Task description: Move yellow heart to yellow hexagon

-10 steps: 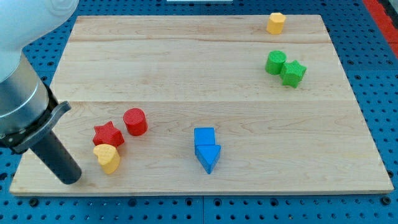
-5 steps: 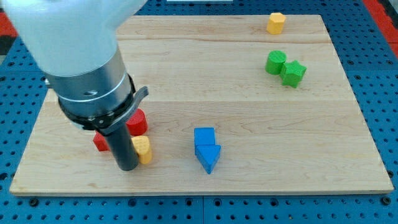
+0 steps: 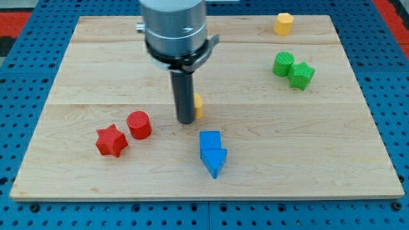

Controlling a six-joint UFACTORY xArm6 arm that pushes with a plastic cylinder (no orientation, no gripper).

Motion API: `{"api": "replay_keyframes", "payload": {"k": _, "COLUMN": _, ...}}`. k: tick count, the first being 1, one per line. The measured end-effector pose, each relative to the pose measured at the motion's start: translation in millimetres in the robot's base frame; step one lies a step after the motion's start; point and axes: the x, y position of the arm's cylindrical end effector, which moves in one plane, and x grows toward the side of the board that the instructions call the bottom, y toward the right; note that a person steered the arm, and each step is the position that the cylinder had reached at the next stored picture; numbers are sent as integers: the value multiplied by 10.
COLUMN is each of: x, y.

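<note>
The yellow heart (image 3: 199,106) lies near the board's middle, mostly hidden behind my rod. My tip (image 3: 185,120) rests on the board touching the heart's left side. The yellow hexagon (image 3: 284,23) sits at the view's top right, far from the heart.
A red cylinder (image 3: 138,124) and red star (image 3: 111,140) lie at lower left. A blue cube (image 3: 209,140) and blue triangular block (image 3: 215,161) sit just below the heart. A green cylinder (image 3: 283,64) and green star (image 3: 301,75) lie at right, below the hexagon. The wooden board (image 3: 307,140) ends at blue pegboard.
My tip has swept from the lower left up and to the right, pushing the yellow heart away from the red blocks to the board's middle. The other blocks have not moved.
</note>
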Motion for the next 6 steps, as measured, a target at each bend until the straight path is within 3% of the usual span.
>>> {"api": "replay_keyframes", "payload": {"k": 1, "x": -221, "y": 293}}
{"api": "replay_keyframes", "payload": {"k": 2, "x": -731, "y": 277}}
{"api": "replay_keyframes", "payload": {"k": 4, "x": -1164, "y": -551}}
{"api": "replay_keyframes", "payload": {"k": 5, "x": -1356, "y": -236}}
{"api": "replay_keyframes", "payload": {"k": 6, "x": -1151, "y": -159}}
